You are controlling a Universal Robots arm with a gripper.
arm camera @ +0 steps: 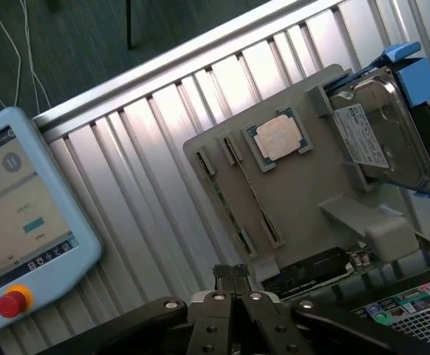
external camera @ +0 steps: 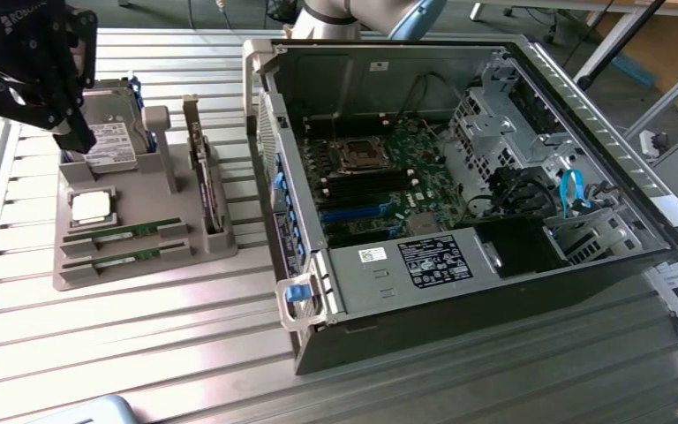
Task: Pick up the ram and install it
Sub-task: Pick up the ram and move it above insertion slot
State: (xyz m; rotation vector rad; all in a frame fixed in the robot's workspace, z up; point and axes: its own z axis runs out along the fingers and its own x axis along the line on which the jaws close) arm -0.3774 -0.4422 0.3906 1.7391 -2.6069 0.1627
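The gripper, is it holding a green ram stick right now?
No, the gripper is shut with nothing between its fingers, and both ram sticks lie in the gray holder.

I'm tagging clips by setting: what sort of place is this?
Probably a robotics lab workbench: an open computer case on a slatted aluminium table, a grey parts fixture, and a robot teach pendant.
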